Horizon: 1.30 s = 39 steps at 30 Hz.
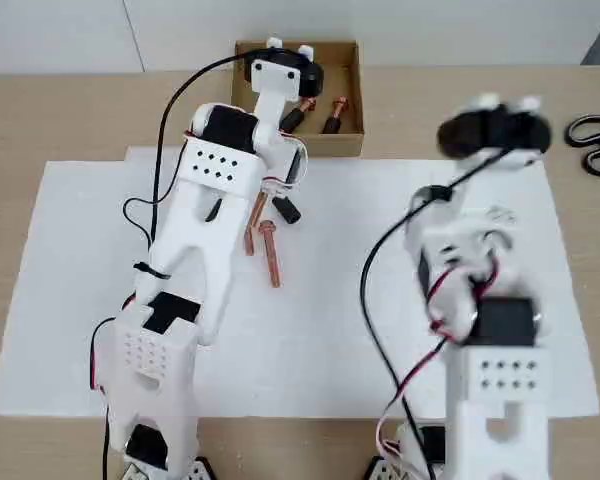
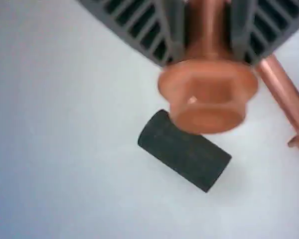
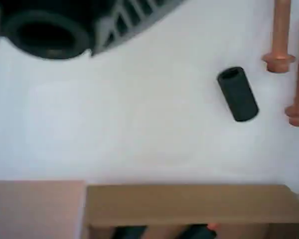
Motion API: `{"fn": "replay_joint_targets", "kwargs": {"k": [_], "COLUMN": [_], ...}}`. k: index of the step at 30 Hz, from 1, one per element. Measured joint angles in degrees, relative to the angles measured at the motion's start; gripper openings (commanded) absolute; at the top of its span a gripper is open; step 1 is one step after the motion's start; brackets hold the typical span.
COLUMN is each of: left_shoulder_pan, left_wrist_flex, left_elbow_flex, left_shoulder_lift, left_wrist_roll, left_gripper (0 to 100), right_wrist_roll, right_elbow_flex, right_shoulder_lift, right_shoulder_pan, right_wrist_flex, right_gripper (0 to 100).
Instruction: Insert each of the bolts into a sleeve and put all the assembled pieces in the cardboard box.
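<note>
Closest to your left wrist lens is the held bolt. Its shank is clamped in the jaws of the left gripper, and its head hangs clear past their tips. Just beyond it the loose sleeve lies on its side on the white sheet, with a spare bolt near it.

From the right wrist you see a dark ring that reads as a second sleeve, end-on. It sits between the jaws of the right gripper, which look closed on it. The cardboard box lies past the loose sleeve.

From the high view, the box already holds two assembled pieces.

You are at the insertion step, I judge. Next, bring the two arms together and line the shank up with the second sleeve's bore before you push.
</note>
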Motion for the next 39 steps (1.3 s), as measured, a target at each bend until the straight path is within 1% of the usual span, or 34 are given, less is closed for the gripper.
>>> {"fn": "replay_joint_targets", "kwargs": {"k": [3,6,11,15,18,23,28,31,33,35,39], "left_shoulder_pan": [0.0,0.0,-0.5,-2.0,-3.2,-4.2,-4.2,-4.2,-3.5,-2.0,0.4], "left_wrist_flex": [0.0,0.0,1.4,3.8,4.1,4.1,4.0,3.8,2.8,1.5,-3.6], "left_elbow_flex": [-0.6,-0.6,-0.6,-0.6,-0.6,-0.6,-0.6,-0.6,-0.6,-0.6,-0.6], "left_shoulder_lift": [0.0,0.0,0.0,0.0,0.0,0.0,0.0,0.0,0.0,0.0,0.0], "left_wrist_roll": [0.3,0.5,0.4,0.4,1.1,10.1,11.8,11.8,11.9,11.9,12.8], "left_gripper": [1,1,1,1,1,1,1,1,1,1,1], "right_wrist_roll": [0.0,1.3,1.9,1.8,2.7,2.7,2.7,2.7,2.7,1.1,-2.2], "right_elbow_flex": [13.4,21.3,30.4,36.4,40.0,45.5,50.5,52.8,54.4,55.3,55.6], "right_shoulder_lift": [-4.1,-5.1,-5.7,-5.7,-5.7,-5.7,-5.7,-5.7,-5.8,-5.9,-6.1], "right_shoulder_pan": [-0.7,-1.7,-4.4,-4.9,-4.7,-5.1,-8.7,-12.3,-13.5,-14.5,-14.6], "right_wrist_flex": [-12.7,-21.1,-33.5,-44.3,-50.8,-55.6,-61.6,-66.5,-68.8,-69.7,-70.2], "right_gripper": [0.4,0.4,0.4,0.4,0.4,0.4,0.6,0.6,0.6,0.6,0.6]}}
